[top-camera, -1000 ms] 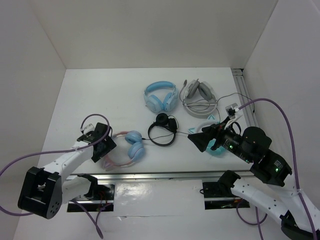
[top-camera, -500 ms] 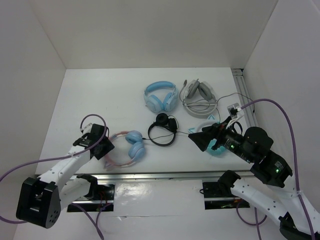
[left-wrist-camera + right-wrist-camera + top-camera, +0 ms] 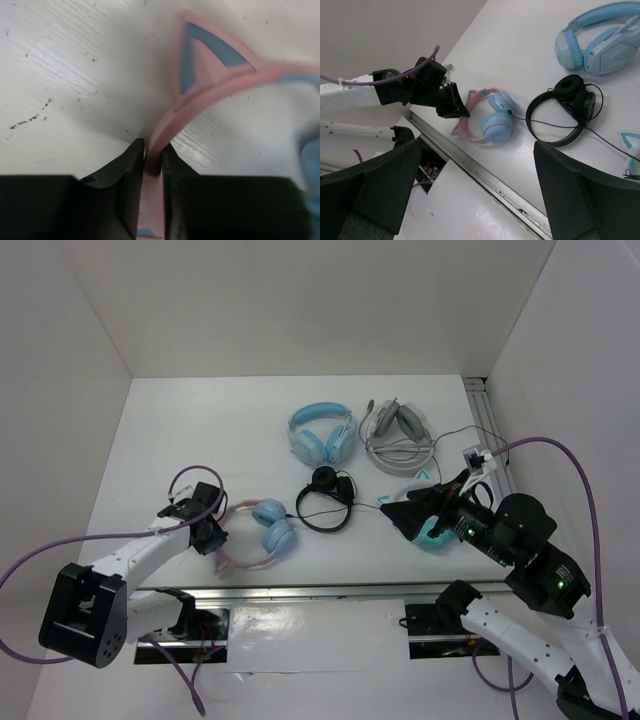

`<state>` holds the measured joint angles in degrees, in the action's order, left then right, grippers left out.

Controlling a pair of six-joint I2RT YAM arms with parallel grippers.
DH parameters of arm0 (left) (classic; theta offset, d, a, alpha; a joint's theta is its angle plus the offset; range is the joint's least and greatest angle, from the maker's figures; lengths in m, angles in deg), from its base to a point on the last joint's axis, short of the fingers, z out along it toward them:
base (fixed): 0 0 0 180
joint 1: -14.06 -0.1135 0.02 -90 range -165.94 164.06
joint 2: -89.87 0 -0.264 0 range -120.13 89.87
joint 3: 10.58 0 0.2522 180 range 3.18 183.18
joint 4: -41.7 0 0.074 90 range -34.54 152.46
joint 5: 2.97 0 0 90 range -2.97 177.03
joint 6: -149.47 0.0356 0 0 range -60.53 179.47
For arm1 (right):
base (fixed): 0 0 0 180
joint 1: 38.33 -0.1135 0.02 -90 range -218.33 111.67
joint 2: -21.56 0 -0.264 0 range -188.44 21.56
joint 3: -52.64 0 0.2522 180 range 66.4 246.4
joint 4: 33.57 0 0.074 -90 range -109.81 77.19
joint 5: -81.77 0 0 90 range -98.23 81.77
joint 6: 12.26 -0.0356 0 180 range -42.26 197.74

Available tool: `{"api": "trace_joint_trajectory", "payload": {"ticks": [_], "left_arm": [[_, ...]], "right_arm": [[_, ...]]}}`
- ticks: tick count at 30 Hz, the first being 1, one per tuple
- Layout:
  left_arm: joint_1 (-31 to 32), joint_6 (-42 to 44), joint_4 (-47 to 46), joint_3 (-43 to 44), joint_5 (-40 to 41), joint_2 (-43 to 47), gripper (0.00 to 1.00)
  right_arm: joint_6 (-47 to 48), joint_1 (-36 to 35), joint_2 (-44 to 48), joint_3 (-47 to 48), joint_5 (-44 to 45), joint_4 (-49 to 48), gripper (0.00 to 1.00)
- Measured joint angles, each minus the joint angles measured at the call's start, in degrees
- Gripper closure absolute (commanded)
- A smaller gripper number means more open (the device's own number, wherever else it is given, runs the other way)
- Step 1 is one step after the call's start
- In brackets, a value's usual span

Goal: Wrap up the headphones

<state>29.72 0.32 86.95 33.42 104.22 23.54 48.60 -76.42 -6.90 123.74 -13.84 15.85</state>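
The headphones [image 3: 272, 537] lie near the table's front left, with a pink cat-ear headband [image 3: 210, 85] and light blue ear cups [image 3: 496, 125]. My left gripper [image 3: 213, 536] is at their left end. In the left wrist view its jaws [image 3: 152, 152] are shut on the pink band just below one ear. A thin black cable [image 3: 519, 118] leaves the farther cup toward the right. My right gripper [image 3: 396, 517] hovers open above the table's right half, well apart from the headphones, with nothing between its fingers [image 3: 380, 190].
An all-blue pair [image 3: 322, 433] and a grey-white headset [image 3: 397, 430] lie at the back. A small black pair [image 3: 325, 502] sits mid-table beside the pink one. A teal pair [image 3: 433, 537] lies under my right arm. A metal rail [image 3: 320, 590] runs along the front edge.
My left gripper went from open to shut on the pink headband. The headphones shifted slightly. The right arm rose a little and stayed open.
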Motion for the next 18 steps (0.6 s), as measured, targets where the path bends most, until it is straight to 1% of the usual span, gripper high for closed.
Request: {"api": "trace_joint_trajectory", "payload": {"ticks": [2,4,5,6,13,18], "left_arm": [[0.57,0.26,0.28,0.28,-0.04,-0.37,0.76],[0.81,-0.92,0.20,0.35,-0.04,-0.57,0.91],[0.92,-1.29,0.17,0.39,-0.04,-0.63,0.97],[0.90,-1.57,0.20,0.42,0.04,-0.68,1.00],[3.21,-2.91,2.47,0.52,0.57,0.72,1.00],[6.93,-2.27,10.03,2.97,0.57,8.00,1.00]], "right_arm": [[0.00,0.00,0.00,0.31,-0.02,0.00,0.00],[0.00,0.00,0.02,0.46,0.00,-0.02,0.00],[0.00,0.00,0.02,0.46,-0.02,-0.02,0.00],[0.00,0.00,0.02,0.46,0.00,-0.02,0.00],[0.00,0.00,0.02,0.55,-0.02,0.00,0.00],[-0.31,0.00,0.00,0.55,0.00,-0.04,0.00]]}}
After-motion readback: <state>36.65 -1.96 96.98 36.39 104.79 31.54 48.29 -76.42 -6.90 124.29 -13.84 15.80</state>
